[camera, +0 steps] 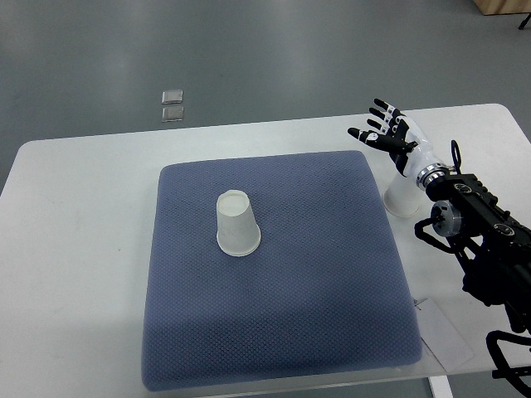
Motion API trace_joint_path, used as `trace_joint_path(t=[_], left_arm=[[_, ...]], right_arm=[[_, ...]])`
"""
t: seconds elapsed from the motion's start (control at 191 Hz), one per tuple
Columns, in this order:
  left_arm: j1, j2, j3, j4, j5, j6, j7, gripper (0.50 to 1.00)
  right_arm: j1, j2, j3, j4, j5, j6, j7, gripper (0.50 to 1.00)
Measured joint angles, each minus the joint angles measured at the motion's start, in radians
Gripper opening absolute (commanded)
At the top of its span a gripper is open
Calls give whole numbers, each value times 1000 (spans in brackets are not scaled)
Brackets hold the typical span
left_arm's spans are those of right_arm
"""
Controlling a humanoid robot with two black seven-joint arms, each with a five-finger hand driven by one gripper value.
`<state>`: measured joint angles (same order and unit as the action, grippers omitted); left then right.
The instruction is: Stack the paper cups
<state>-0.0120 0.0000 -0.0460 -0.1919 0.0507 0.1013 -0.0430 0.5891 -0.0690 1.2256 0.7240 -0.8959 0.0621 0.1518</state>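
One white paper cup (236,223) stands upside down on the blue mat (274,307), left of its centre. A second white paper cup (401,197) stands on the white table just off the mat's right edge, partly hidden by my right wrist. My right hand (383,128) hovers above and behind that second cup, near the mat's far right corner, with its fingers spread and holding nothing. The left arm does not show.
The white table (75,249) extends around the mat, with its far edge behind my hand. A sheet of clear plastic or paper (444,332) lies at the mat's near right corner. Two small clear squares (172,104) lie on the floor beyond the table.
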Motion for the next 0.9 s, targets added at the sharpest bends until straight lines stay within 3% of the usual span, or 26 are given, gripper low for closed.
trace_joint_path(t=[0.902], left_arm=[[0,0,0,0,0,0,0,1000]], right_arm=[[11,-61,10,3,6,36,16,934]])
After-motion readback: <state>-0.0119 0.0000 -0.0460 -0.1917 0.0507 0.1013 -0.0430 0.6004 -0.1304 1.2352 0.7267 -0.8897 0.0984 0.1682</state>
